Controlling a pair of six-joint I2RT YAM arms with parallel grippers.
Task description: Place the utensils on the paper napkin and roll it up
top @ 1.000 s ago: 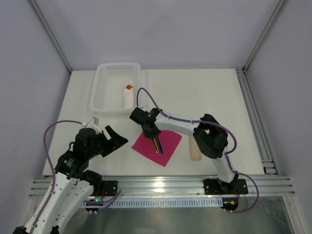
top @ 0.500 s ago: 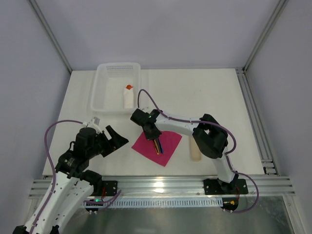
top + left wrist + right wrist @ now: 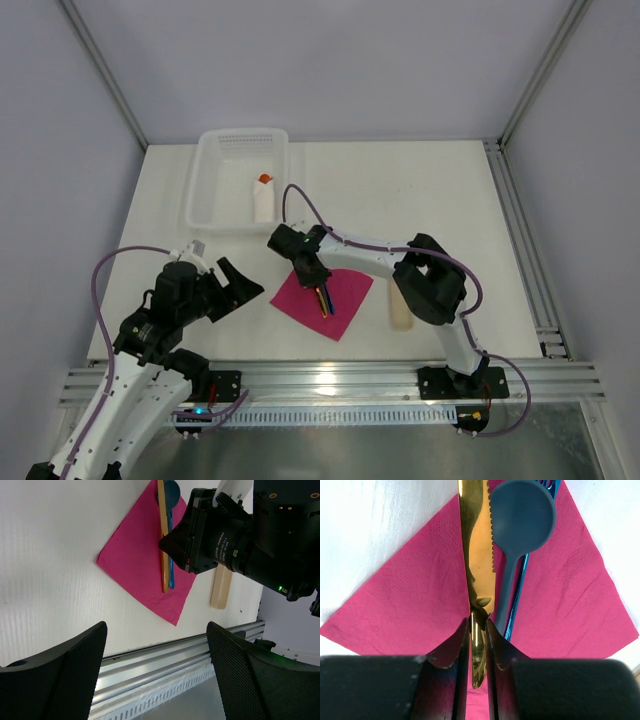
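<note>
Overhead view of a white table (image 3: 430, 190) with two robot arms bolted at its near edge.

At far left, your left gripper (image 3: 236, 285) hovers over bare table, well apart from the napkin, with its jaws spread wide and nothing between them. Its own wrist camera shows the two black fingers (image 3: 65, 680) parted across the lower frame, with the napkin beyond them.

Behind it, near the far left corner, a white basket (image 3: 203, 190) holds a white roll (image 3: 264, 200) with an orange tip.

Near the middle of the table, close to the front edge, the pink paper napkin (image 3: 345, 305) lies flat and turned like a diamond. The utensils lie on it, side by side along its middle: the yellow-orange knife (image 3: 477, 565), then the blue spoon (image 3: 522, 515) just beside it. The blue fork (image 3: 551, 484) lies mostly under the spoon, with only its tines and a slim blue handle showing.

Your right gripper (image 3: 305, 268) reaches in from the right and sits low over the napkin's far left part. In its wrist view, the jaws are clenched on the knife's handle, one finger (image 3: 457, 645) pressed against each side. The blade runs away from the fingers and rests on the napkin.

To the right of the napkin, a beige strip (image 3: 400, 305) with rounded ends lies on the table, apart from the pink paper.
</note>
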